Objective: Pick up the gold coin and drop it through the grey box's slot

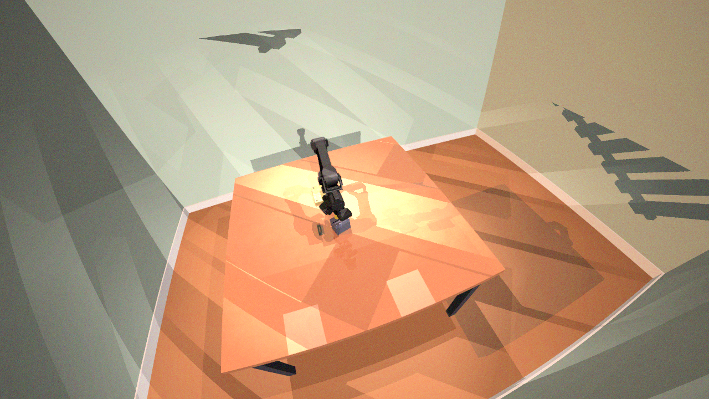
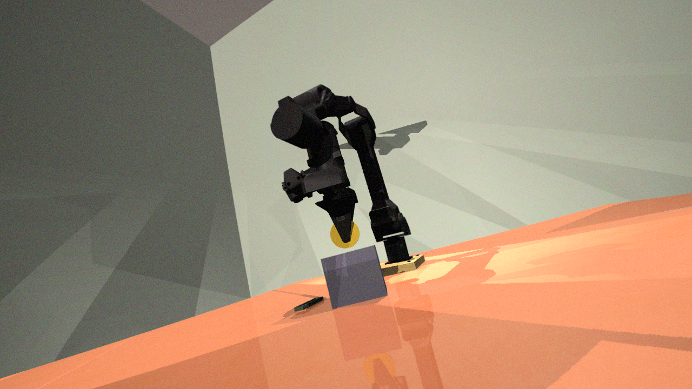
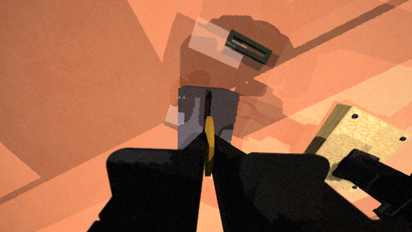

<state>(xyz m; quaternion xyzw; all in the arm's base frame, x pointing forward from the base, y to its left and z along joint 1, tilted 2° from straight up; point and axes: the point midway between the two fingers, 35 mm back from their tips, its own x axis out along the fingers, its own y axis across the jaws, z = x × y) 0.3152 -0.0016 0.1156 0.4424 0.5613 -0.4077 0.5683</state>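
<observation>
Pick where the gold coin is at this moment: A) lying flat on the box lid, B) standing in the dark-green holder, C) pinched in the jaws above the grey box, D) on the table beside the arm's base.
C: the gold coin hangs pinched in the jaws, above the grey box; the holder stands vacant.

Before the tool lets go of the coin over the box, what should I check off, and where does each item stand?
1. Thin gold coin pinched in the black tool: ok.
2. Coin edge-on, parallel to the narrow dark slot: ok in the wrist view.
3. Coin above the closed grey box, not touching it: ok.
4. Coin centred along the slot: cannot tell.
5. Shallow dark-green holder vacated, lying apart from the box: ok.
</observation>
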